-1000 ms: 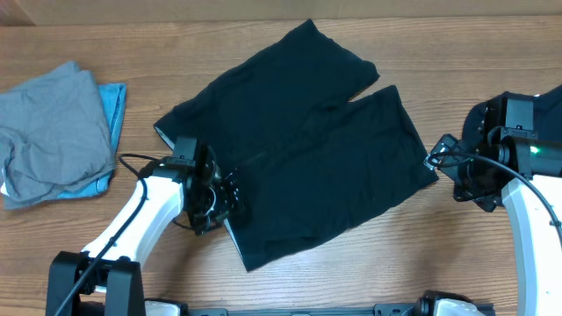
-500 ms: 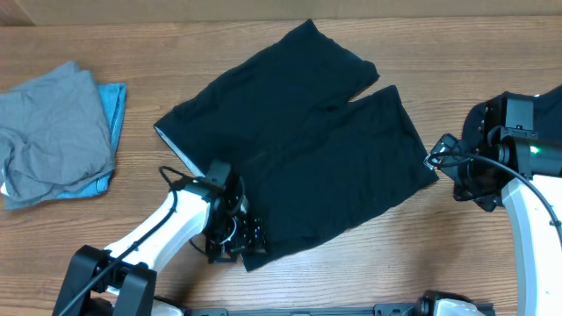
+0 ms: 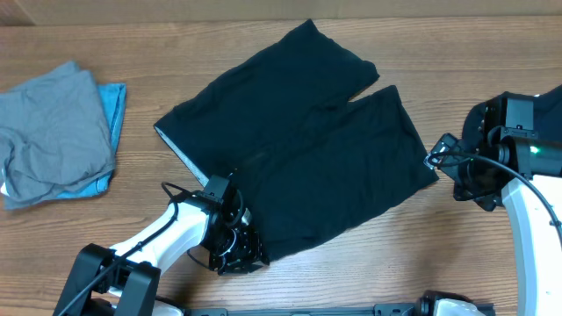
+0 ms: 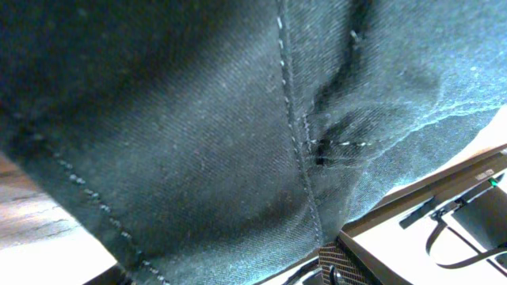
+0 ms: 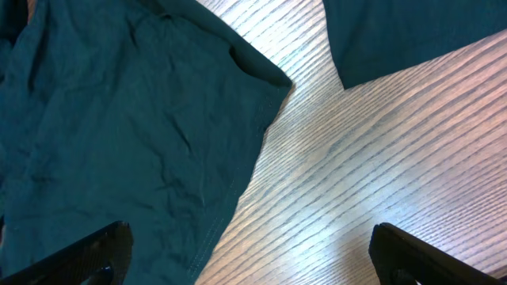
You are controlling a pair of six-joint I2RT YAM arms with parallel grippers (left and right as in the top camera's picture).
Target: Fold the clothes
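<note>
Black pants (image 3: 299, 149) lie spread on the wood table (image 3: 176, 53). L gripper (image 3: 239, 253) is at their near hem, fabric fills its cam, can't tell its grip. R gripper (image 5: 245, 249) hovers at right, fingers wide, nothing held, by another dark garment (image 5: 119, 119). Grey piece (image 3: 53, 132) and light-blue piece (image 3: 112, 101) are bunched far left.

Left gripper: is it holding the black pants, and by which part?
Cannot tell: the left gripper sits at the near waistband corner of the black pants, fingers hidden by fabric. The right gripper is open, holding nothing.

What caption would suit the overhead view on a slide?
Left pincer at bottom corner of pants, right pincer off to the side.
</note>
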